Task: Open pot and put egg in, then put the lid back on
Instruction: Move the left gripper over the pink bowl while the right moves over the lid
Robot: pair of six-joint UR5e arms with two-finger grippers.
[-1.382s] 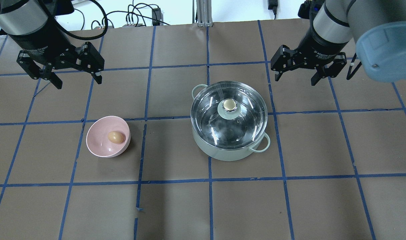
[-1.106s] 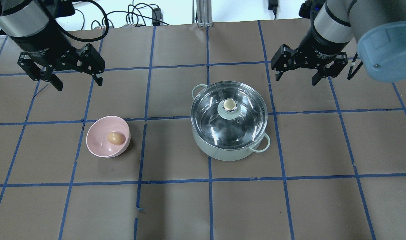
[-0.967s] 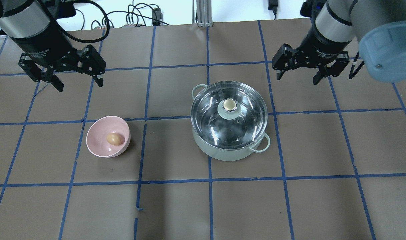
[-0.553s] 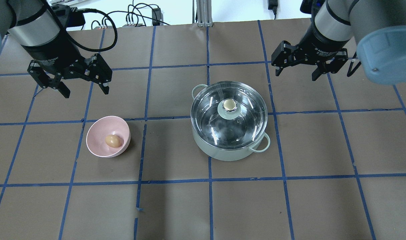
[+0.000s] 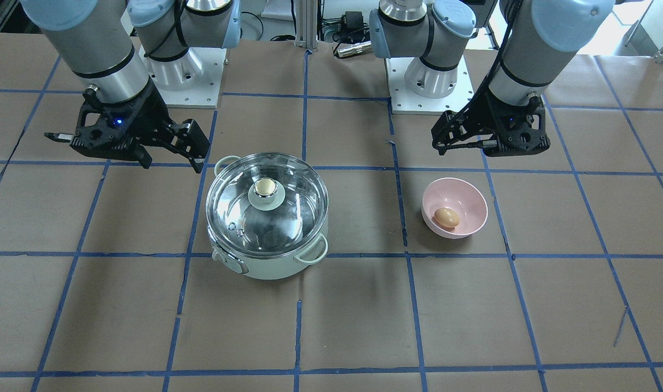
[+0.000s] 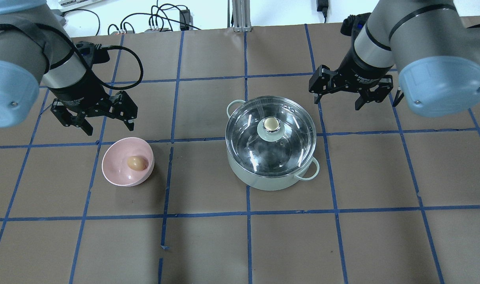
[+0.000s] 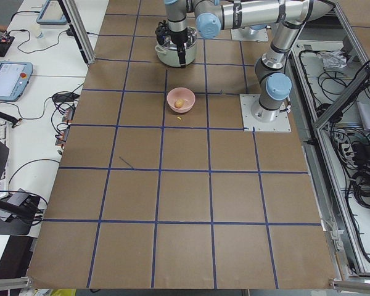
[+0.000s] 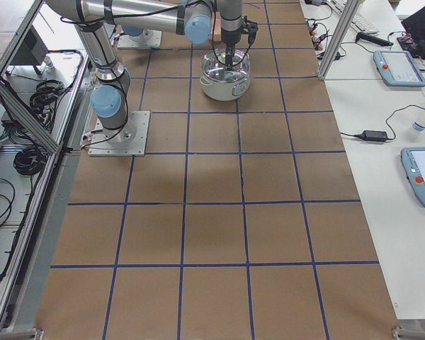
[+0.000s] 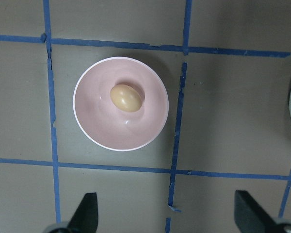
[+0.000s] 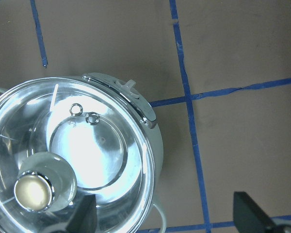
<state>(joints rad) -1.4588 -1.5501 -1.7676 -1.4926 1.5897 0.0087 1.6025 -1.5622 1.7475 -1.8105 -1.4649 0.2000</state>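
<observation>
- The table (image 6: 381,244) carries everything. The things sit toward its middle, slightly nearer the operators' edge than the robot's edge.
- The pot (image 6: 271,179) stands upright around the middle of the table's length, closed.
- The lid (image 6: 291,152) sits flat on the pot's rim, so it blocks the egg's way in. It is glass with a small smooth knob (image 6: 270,125). I judge that an off-centre pinch could let it slip, or tilt it and drag the pot along.
- The right hand (image 6: 338,103) hangs in the air off to one side of the pot, not over the knob. Its fingers are spread and it holds nothing.
- The left hand (image 6: 109,128) hangs near the bowl, also spread wide and empty, and not centred over the egg.
- The pink bowl (image 6: 113,171) stands apart from the pot, toward the table's left end. It looks light, so a finger catching its rim could tip or shove it.
- The egg (image 6: 136,162) lies in the bowl. It may roll away from closing fingers, and too hard a squeeze would likely crack it. Both hands could also clash if they meet over the pot.
</observation>
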